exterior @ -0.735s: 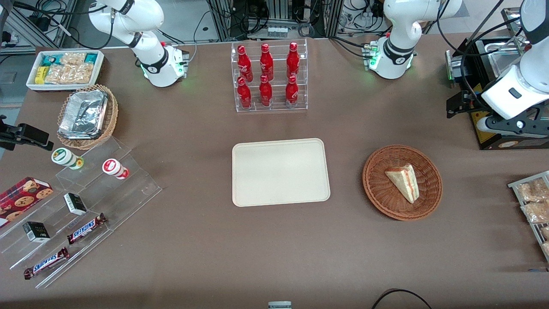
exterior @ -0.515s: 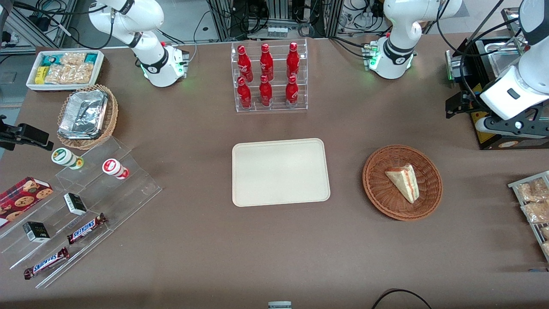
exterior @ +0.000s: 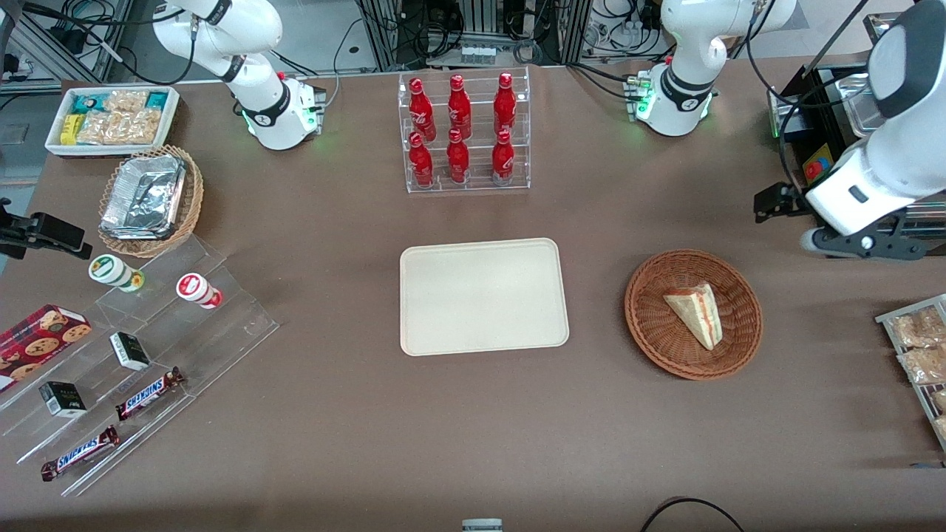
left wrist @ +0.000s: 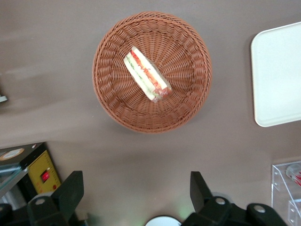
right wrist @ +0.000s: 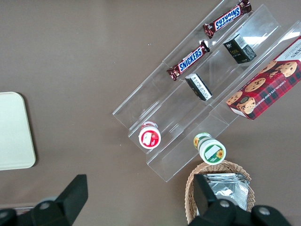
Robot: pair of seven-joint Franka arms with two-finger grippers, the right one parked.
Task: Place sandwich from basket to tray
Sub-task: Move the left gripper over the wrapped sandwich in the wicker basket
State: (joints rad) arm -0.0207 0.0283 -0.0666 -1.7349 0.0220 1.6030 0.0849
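Note:
The sandwich [exterior: 695,314], a pale wedge with red and green filling, lies in the round reddish-brown wicker basket [exterior: 643,325]. The cream tray [exterior: 484,295] lies flat beside the basket, toward the parked arm's end, with nothing on it. My left gripper [exterior: 861,244] hangs above the table beside the basket, toward the working arm's end and a little farther from the front camera. The left wrist view shows its fingers [left wrist: 70,188] wide apart with nothing between them, my gripper [left wrist: 135,188] being short of the basket [left wrist: 108,94], the sandwich [left wrist: 146,74] and the tray's edge [left wrist: 277,80].
A clear rack of red bottles [exterior: 462,133] stands farther from the front camera than the tray. A black and yellow box [exterior: 828,148] stands close by the gripper. A rack of snack packets [exterior: 920,347] sits at the working arm's table edge. Clear steps with snack bars [exterior: 133,355] lie toward the parked arm's end.
My left gripper has moved a little way down, with hardly any sideways movement. The sandwich, basket and tray have not moved.

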